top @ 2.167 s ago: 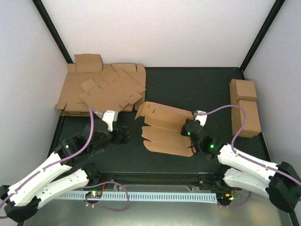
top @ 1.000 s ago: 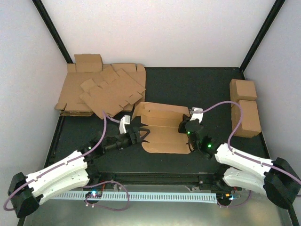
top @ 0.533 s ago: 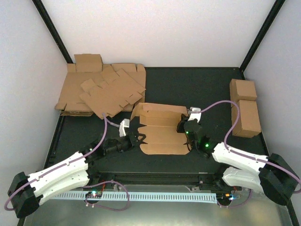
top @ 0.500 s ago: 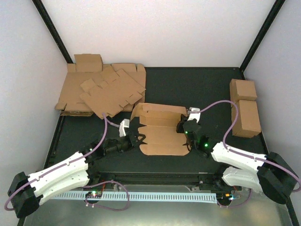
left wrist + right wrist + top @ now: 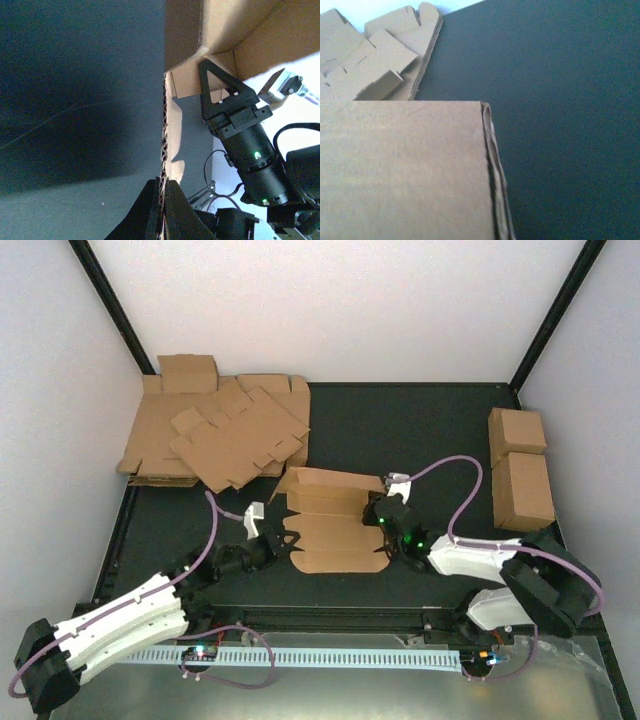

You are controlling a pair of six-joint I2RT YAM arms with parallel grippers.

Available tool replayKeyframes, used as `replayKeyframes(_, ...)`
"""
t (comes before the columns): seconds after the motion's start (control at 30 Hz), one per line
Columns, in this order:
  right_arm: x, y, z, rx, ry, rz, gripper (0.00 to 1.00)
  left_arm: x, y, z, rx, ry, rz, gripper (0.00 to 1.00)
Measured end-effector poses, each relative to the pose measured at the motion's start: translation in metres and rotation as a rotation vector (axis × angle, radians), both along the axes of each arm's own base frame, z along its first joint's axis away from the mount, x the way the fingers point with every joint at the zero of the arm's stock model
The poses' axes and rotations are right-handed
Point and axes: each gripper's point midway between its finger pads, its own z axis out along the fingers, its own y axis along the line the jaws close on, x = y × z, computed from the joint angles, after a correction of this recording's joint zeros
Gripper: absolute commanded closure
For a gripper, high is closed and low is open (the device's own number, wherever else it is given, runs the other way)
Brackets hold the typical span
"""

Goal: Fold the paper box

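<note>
paper box (image 5: 330, 530) lies just right of and nearer than the heap of flat sheets (image 5: 215, 435); our left gripper (image 5: 283, 539) has just pinched shut on its left edge, so we judge folding can start; whether our right gripper (image 5: 381, 516) grips the right edge we cannot tell; long axis runs left-right, far panel raised

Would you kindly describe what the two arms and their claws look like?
Both the left arm and right arm have white shells over black joints, with a lilac cable running along each. The left claw and right claw are black; the right one's finger is an open triangular frame, with green lights behind it.
</note>
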Motion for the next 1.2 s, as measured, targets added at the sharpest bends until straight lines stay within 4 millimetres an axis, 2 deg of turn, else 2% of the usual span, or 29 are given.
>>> replayKeyframes(0.17, 0.0, 0.004, -0.021, -0.002, 0.025, 0.007, 0.69, -0.002, 0.007, -0.02, 0.008, 0.035, 0.033, 0.98)
replayKeyframes(0.23, 0.001, 0.005, -0.024, 0.002, 0.025, 0.012, 0.58, -0.002, 0.01, -0.025, 0.013, 0.042, 0.044, 0.98)
replayKeyframes(0.3, 0.001, 0.006, -0.025, 0.009, 0.021, 0.015, 0.5, -0.001, 0.011, -0.023, 0.006, 0.034, 0.053, 0.99)
replayKeyframes(0.4, 0.002, 0.009, -0.027, 0.02, 0.021, 0.021, 0.3, 0.001, 0.013, -0.018, -0.007, 0.02, 0.066, 0.98)
replayKeyframes(0.47, 0.001, 0.012, -0.027, 0.026, 0.023, 0.038, 0.23, 0.002, 0.014, -0.016, -0.012, 0.014, 0.077, 0.98)
replayKeyframes(0.7, -0.008, 0.01, -0.037, 0.056, 0.056, 0.052, 0.23, 0.003, 0.016, -0.013, -0.023, 0.006, 0.094, 0.98)
replayKeyframes(0.87, -0.013, 0.005, -0.045, 0.068, 0.078, 0.04, 0.26, 0.004, 0.017, -0.012, -0.029, 0.005, 0.101, 0.98)
replayKeyframes(0.97, -0.014, 0.008, -0.045, 0.095, 0.084, 0.048, 0.28, 0.004, 0.017, -0.012, -0.029, 0.007, 0.102, 0.98)
replayKeyframes(1.2, -0.01, 0.022, -0.055, 0.149, 0.117, 0.056, 0.44, 0.003, 0.018, -0.016, -0.026, 0.015, 0.104, 0.98)
